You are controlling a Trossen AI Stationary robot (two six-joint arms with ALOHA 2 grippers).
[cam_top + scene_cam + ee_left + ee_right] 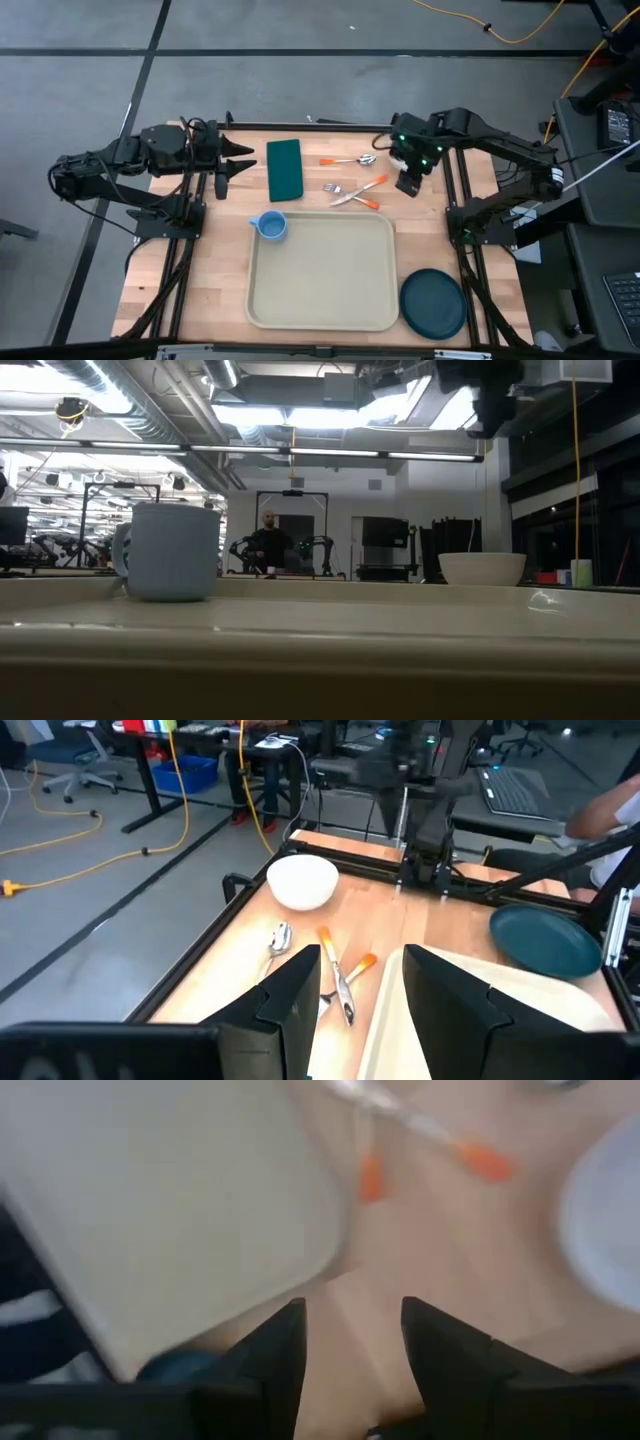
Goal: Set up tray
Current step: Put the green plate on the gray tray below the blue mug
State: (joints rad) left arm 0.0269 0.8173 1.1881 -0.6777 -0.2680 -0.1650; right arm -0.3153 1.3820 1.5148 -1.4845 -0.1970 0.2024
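The light wooden plank table [320,165] carries a large cream plastic tray [320,270]. Around it lie a light-blue mug [270,225], dark green napkin [284,168], dark teal plate [433,303], white bowl [302,881] and 3 orange-handled utensils [352,187].

Tray [320,275]: large cream rectangular plastic, rounded corners, raised rim, lying flat and upright on the wooden worktop [215,260], long side across the table, in the near-centre area. Interior looks bare; a blue mug [271,225] sits at its far-left corner, touching or overlapping the rim, and a dark teal plate [433,302] lies just beside its near-right corner
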